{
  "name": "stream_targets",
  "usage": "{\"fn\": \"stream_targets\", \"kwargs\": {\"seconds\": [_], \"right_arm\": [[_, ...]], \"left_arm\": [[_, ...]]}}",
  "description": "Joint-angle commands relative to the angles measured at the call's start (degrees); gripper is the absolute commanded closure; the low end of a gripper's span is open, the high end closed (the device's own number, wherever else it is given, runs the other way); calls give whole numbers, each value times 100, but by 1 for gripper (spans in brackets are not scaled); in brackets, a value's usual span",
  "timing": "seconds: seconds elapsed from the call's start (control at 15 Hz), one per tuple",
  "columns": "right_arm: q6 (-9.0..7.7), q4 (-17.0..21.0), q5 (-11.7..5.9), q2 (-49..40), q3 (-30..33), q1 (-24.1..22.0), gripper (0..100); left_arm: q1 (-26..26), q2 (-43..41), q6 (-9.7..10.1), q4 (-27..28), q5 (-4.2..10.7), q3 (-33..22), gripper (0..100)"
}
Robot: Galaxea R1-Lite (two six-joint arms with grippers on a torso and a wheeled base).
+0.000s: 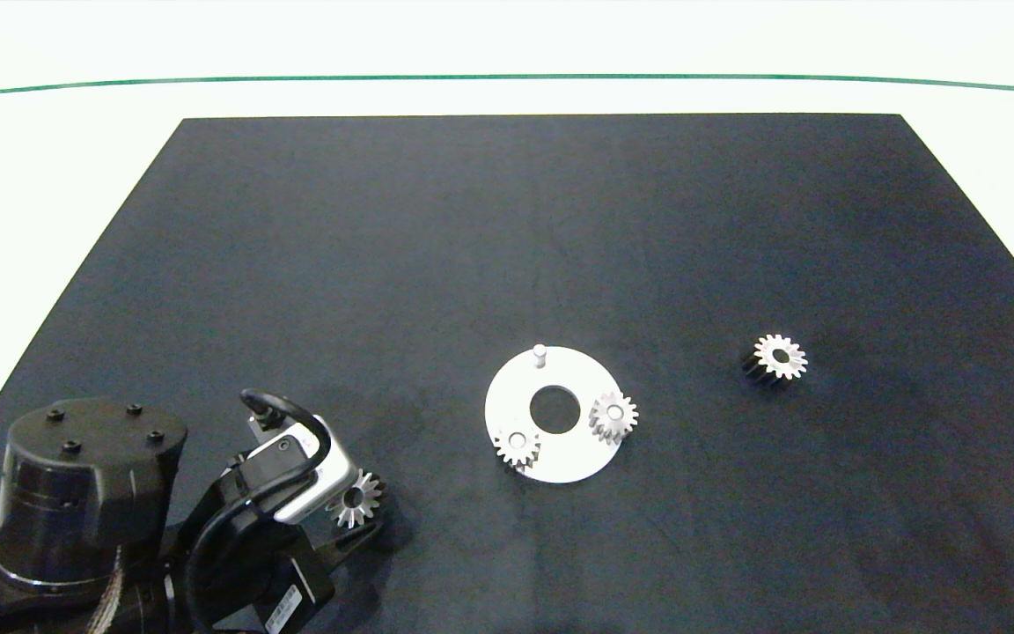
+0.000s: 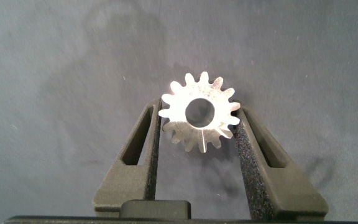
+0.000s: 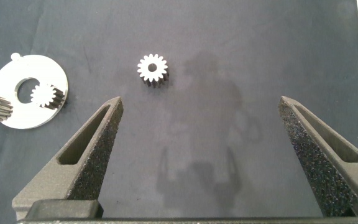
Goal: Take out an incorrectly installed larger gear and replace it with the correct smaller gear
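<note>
A matte black counter (image 1: pixel 507 220) is carrying a round white plate (image 1: pixel 560 458); the left gripper (image 2: pixel 199 134) is clamping the toothed silver smaller gear (image 2: pixel 199 118), while the right gripper (image 3: pixel 197 149) is gaping wide short of the larger gear (image 3: pixel 152 70).

A bright silver toothed metal gear (image 2: pixel 199 112) gleams between the dark grey, foam-padded jaws of the left gripper (image 2: pixel 199 146). The matte black tabletop (image 1: pixel 507 229) carries a flat white round plate (image 1: pixel 560 462) and, at its three o'clock, another silver toothed gear (image 1: pixel 778 357).
</note>
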State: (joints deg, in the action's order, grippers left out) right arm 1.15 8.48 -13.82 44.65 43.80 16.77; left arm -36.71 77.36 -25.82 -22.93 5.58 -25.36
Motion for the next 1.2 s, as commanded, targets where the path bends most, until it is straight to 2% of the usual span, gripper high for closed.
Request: {"fn": "stream_targets", "kwargs": {"seconds": [0.07,0.2,0.33,0.4,0.6,0.67,1.07,1.2], "right_arm": [[0,22,-6,-115,-21,-8,0],[-9,22,-6,-168,-65,-8,0],[-9,57,-6,-247,-73,1,0],[-9,180,-6,-308,-65,1,0],[-9,277,-6,-449,-56,10,0],[-18,277,-6,-475,-65,10,0],[-18,277,11,-519,-56,72,0],[-18,277,11,-528,-65,80,0]], "left_arm": [[-249,16,-55,377,136,-549,75],[-460,148,-64,518,329,-866,75],[-618,288,-64,649,444,-1200,75],[-724,403,-64,790,549,-1375,75],[-891,745,-64,852,681,-1753,75],[-970,851,-72,860,786,-1841,75],[-1084,1545,-72,887,865,-2580,75],[-1067,1677,-72,1124,883,-2887,75]]}}
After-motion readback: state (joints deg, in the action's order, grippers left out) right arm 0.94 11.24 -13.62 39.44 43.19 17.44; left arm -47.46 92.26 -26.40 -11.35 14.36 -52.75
